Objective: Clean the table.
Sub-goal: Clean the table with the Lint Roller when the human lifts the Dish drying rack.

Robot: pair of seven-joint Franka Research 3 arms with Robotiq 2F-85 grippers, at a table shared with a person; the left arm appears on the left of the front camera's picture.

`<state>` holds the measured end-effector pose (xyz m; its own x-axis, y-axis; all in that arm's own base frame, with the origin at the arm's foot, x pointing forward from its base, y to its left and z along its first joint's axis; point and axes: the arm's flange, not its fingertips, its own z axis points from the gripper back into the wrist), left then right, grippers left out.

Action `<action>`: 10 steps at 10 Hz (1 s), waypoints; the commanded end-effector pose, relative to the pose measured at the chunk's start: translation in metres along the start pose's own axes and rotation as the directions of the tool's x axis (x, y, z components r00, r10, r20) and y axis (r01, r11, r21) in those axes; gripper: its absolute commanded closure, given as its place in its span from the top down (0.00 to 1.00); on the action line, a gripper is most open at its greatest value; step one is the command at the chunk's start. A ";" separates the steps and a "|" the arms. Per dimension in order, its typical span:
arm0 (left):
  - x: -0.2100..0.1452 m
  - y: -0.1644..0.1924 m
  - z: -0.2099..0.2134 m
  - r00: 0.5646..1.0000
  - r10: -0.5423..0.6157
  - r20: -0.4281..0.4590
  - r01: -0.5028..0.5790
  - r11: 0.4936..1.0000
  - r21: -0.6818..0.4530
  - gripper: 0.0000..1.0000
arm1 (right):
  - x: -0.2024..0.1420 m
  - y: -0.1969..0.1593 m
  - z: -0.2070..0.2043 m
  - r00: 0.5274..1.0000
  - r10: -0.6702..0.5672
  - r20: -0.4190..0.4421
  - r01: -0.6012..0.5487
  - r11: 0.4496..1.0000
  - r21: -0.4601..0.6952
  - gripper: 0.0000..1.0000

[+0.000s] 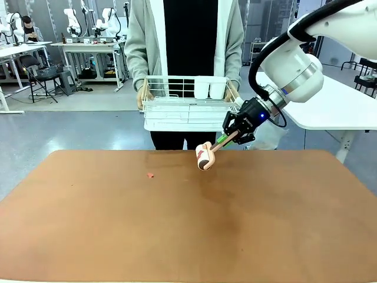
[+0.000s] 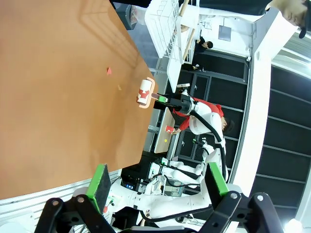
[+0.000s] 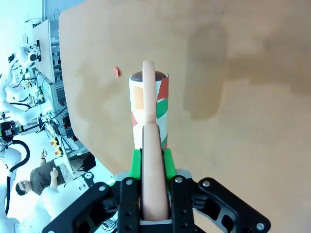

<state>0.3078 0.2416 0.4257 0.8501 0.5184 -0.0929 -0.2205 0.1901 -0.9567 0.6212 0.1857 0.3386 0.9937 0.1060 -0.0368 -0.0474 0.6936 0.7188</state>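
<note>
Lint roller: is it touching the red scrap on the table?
Apart. The front view shows a stretch of bare table between the lint roller and the red scrap; the right wrist view shows the same gap.

My right arm (image 1: 297,62) comes in from 2 o'clock and slopes down toward 8 o'clock, bent at the wrist; my right claw (image 1: 228,139) points the same way, clamped tight on a pink handle (image 1: 215,146), green pads (image 3: 136,162) pressed against both its sides; my left claw (image 2: 158,182) hangs with its fingers spread apart.
</note>
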 end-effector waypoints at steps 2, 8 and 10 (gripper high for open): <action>-0.001 -0.001 0.003 1.000 -0.009 0.002 0.009 1.000 -0.022 1.00 | 0.003 -0.011 -0.013 0.999 -0.030 0.021 0.029 0.999 0.043 0.21; -0.001 -0.001 0.003 1.000 -0.009 0.002 0.009 1.000 -0.022 1.00 | 0.011 -0.027 -0.071 0.996 -0.085 -0.004 0.085 0.996 0.013 0.21; -0.001 -0.001 0.003 1.000 -0.009 0.002 0.009 1.000 -0.022 1.00 | 0.011 -0.019 -0.108 0.994 -0.101 -0.029 0.100 0.994 -0.035 0.21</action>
<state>0.3077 0.2417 0.4258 0.8500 0.5185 -0.0929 -0.2205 0.1900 -0.9567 0.6246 0.2296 0.2735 0.9941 0.0632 -0.0886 0.0214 0.6843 0.7289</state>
